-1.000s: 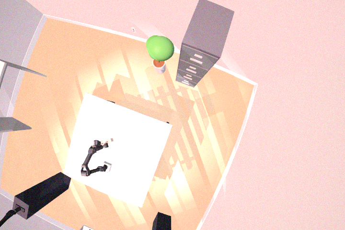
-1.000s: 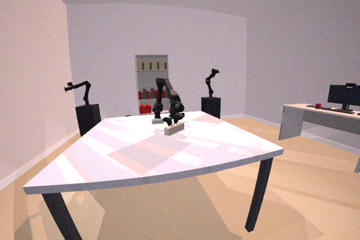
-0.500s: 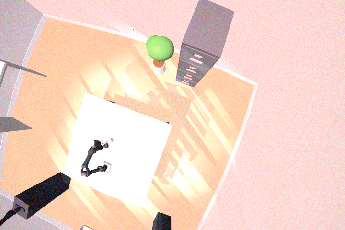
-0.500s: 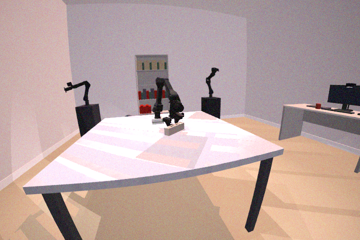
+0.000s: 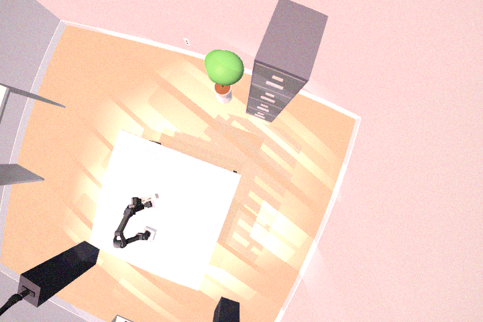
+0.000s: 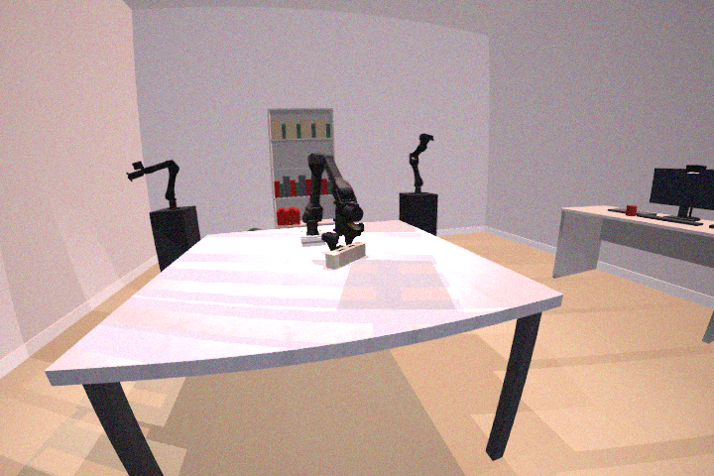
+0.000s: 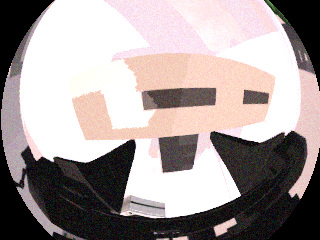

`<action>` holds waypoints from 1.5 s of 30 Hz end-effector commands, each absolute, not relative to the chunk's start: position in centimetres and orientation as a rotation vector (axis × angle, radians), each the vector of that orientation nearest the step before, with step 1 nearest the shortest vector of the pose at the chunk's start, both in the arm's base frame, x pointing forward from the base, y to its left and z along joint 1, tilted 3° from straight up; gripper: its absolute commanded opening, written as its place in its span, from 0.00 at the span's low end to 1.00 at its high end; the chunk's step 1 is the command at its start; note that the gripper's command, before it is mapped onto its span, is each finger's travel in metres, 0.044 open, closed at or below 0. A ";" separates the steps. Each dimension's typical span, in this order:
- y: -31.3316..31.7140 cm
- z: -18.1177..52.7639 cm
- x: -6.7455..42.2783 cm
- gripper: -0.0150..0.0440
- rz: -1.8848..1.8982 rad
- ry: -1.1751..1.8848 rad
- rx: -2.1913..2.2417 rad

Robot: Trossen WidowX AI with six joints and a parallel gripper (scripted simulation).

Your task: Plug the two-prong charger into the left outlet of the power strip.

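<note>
A beige power strip (image 7: 220,75) (image 6: 351,253) (image 5: 153,197) lies on the white table (image 6: 268,313) (image 5: 196,227). In the wrist view two dark outlet slots show on its face. The dark grey charger (image 7: 179,146) stands against the strip right under the wider, left slot; I cannot tell how deep its prongs sit. My gripper (image 7: 174,139) (image 6: 335,240) (image 5: 147,204) is open, with its black fingers spread wide on either side of the charger and apart from it. In the top and exterior views the gripper hides the charger.
The arm's base (image 6: 311,238) (image 5: 150,232) stands on the table behind the strip. Two other arms on black pedestals (image 6: 174,227) (image 6: 417,210), a shelf (image 6: 300,163) and a desk with a monitor (image 6: 689,187) stand off the table.
</note>
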State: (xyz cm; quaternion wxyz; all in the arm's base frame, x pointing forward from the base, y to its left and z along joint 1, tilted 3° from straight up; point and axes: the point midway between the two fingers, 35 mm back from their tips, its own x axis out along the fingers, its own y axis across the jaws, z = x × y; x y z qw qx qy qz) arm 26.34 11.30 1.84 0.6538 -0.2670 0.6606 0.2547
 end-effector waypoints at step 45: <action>8.3 1.6 23.3 1.00 0.587 1.484 -0.603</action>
